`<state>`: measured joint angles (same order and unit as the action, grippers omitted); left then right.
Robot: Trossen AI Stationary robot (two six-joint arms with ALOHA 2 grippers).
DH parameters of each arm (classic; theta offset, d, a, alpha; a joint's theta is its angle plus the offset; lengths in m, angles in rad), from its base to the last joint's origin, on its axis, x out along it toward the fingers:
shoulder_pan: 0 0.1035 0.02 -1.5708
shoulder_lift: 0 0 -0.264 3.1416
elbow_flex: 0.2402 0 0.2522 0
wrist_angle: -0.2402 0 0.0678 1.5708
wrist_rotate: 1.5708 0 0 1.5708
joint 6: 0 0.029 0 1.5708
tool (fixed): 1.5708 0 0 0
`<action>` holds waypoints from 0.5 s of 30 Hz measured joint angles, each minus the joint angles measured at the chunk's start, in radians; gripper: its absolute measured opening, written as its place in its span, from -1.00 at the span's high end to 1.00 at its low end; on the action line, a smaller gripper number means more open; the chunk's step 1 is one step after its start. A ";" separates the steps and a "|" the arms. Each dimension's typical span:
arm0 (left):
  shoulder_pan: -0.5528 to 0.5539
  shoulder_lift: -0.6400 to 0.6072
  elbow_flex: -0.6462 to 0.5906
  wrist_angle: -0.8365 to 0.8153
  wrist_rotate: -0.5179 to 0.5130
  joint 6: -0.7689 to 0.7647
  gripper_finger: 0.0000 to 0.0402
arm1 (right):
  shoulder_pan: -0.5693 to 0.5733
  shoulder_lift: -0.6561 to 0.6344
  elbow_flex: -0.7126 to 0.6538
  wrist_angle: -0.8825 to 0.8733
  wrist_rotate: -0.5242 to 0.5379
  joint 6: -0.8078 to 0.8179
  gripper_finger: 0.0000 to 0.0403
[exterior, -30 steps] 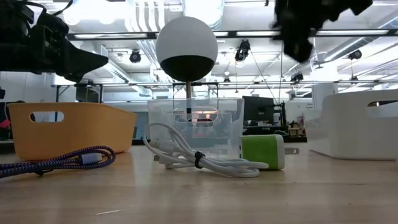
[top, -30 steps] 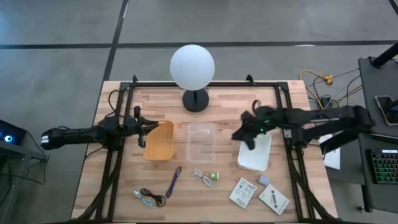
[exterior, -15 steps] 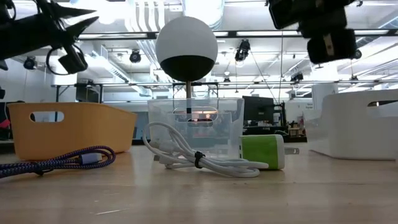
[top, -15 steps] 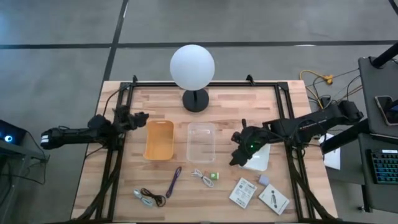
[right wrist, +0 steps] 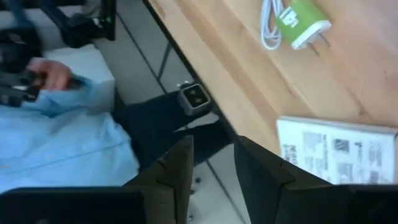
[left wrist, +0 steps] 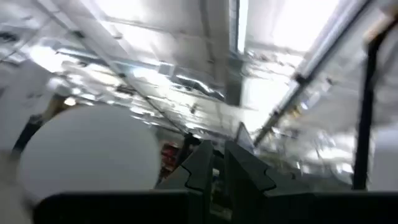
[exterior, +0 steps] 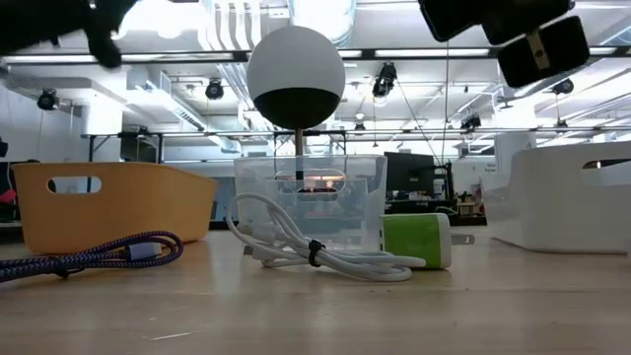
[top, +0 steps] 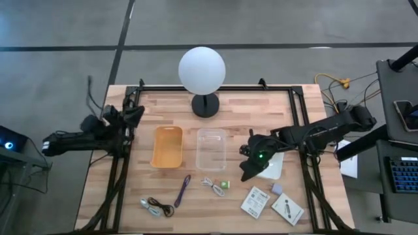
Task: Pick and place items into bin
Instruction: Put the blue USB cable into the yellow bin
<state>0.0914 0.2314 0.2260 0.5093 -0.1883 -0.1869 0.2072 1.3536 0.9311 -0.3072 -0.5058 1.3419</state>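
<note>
Hovering over the wooden tabletop [top: 248,108], right pincer [top: 246,171] slightly spread, empty; small green cube charger [top: 226,185] with white cable just beside, flat white printed packet [top: 255,201] near. Left pincer [top: 134,113] pressed together, at tabletop's edge.

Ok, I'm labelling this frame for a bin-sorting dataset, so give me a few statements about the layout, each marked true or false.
1. The clear bin sits between the orange bin and the white bin. True.
2. The green charger already lies inside the clear bin. False: it lies on the table in front of that bin, next to its coiled white cable.
3. The right gripper hangs over the table by the white bin, carrying nothing. True.
4. The purple strap rests in the orange bin. False: it lies on the table in front of it.
5. The left gripper is over the orange bin. False: it is off the table's left edge.
</note>
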 joint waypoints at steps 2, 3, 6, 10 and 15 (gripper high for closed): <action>0.000 0.037 0.132 -0.350 0.044 0.011 0.87 | -0.002 0.019 0.013 -0.006 0.034 -0.019 0.43; 0.000 0.073 0.207 -0.543 0.065 0.010 0.87 | -0.003 0.028 0.021 -0.014 0.054 -0.034 0.40; -0.005 0.207 0.398 -0.994 0.103 -0.058 0.82 | 0.000 0.054 0.060 -0.104 0.096 -0.107 0.32; -0.039 0.354 0.552 -1.235 0.161 -0.236 0.65 | 0.003 0.071 0.127 -0.339 0.130 -0.255 0.16; -0.192 0.492 0.621 -1.253 0.134 -0.541 0.47 | 0.037 0.062 0.198 -0.653 0.369 -0.484 -0.05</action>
<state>-0.1003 0.7239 0.8474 -0.7434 -0.0539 -0.7281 0.2443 1.4153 1.1286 -0.9597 -0.1366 0.8582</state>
